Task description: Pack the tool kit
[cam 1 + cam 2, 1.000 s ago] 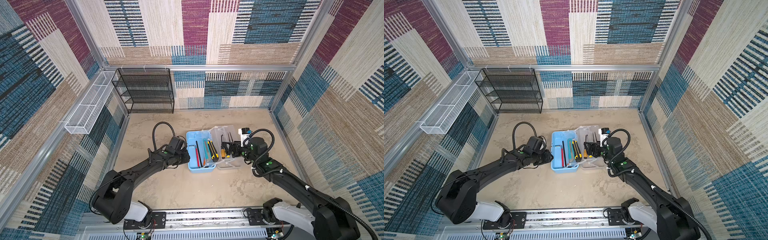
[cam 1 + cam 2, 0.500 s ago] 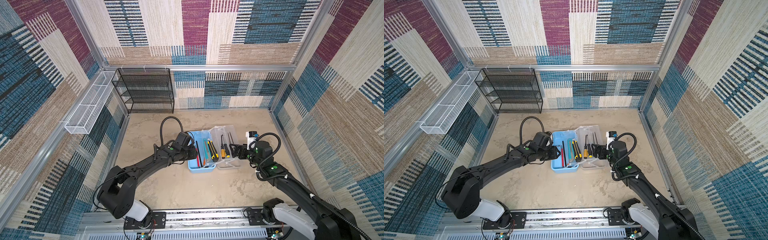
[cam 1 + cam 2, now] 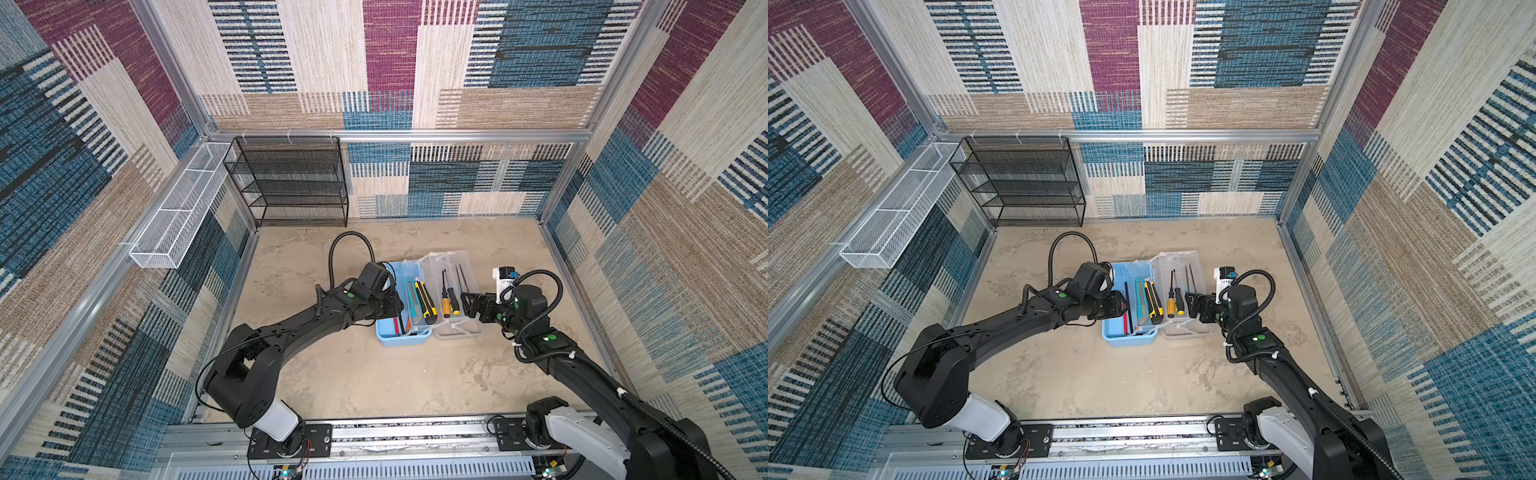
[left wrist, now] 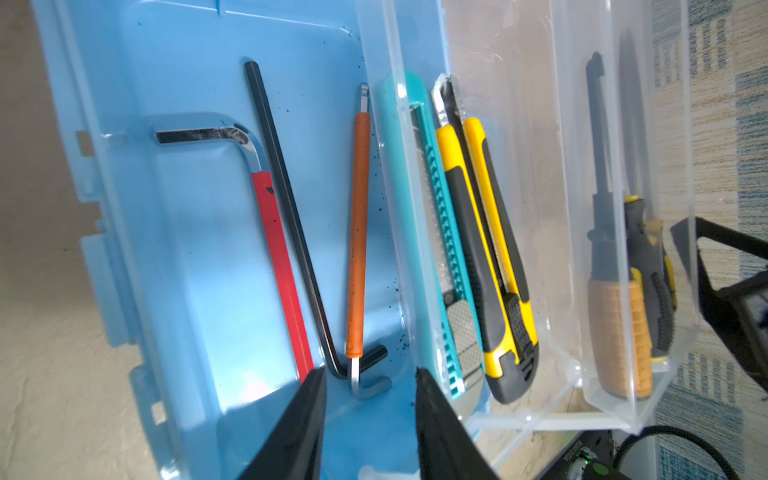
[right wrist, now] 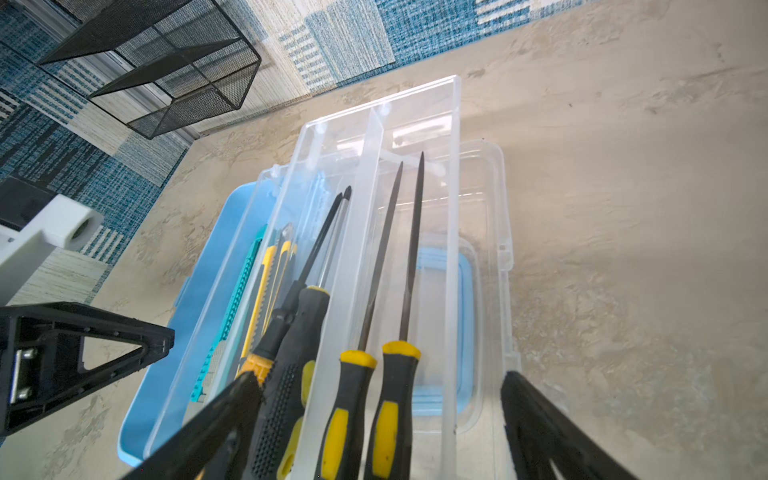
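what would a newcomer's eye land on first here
The open light blue box sits mid-table with a clear tray across it, holding yellow-handled screwdrivers and utility knives. The left pincer hangs open over three hex keys in the box; the right pincer, wide open, faces the tray from the other side.

No word, brand or number is legible anywhere. Faint lettering marks the white block point(image 3: 1223, 283) on the right wrist. A black casing point(image 4: 578, 452) carries white print, too blurred to read.

Robot lab cell, carpet-tile walls point(image 3: 390, 62), aluminium frame point(image 3: 399, 135), mounting rail point(image 3: 415, 434) at front
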Robot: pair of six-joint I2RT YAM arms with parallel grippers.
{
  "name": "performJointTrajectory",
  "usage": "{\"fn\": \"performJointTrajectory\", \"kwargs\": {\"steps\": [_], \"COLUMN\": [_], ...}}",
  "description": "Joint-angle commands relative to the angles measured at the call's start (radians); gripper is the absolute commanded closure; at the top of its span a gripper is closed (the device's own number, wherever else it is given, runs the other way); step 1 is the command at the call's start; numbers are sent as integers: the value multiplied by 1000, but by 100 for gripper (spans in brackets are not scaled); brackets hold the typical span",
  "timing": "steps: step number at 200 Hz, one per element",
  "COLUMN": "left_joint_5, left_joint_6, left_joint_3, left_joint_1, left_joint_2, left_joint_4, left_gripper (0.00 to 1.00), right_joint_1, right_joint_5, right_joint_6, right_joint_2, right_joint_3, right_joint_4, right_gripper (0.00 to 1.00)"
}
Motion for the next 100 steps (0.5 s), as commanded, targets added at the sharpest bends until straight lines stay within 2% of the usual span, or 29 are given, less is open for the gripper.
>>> {"fn": "performJointTrajectory", "kwargs": {"steps": [1, 100], "left_joint_5": [-33, -128], "left_joint_6": [34, 59], "left_joint_3": [-12, -114], "left_joint_1": [1, 34], "left_joint_2": [-23, -144], "left_joint_4": [-2, -51], "left_gripper": [60, 48], "right_joint_1": [1, 1], "right_joint_5": [-37, -88], "right_joint_6": [9, 42], "right_joint_2": [21, 31], "right_joint_3": [12, 20], "right_joint_4": [43, 59], "right_gripper": [10, 16]}}
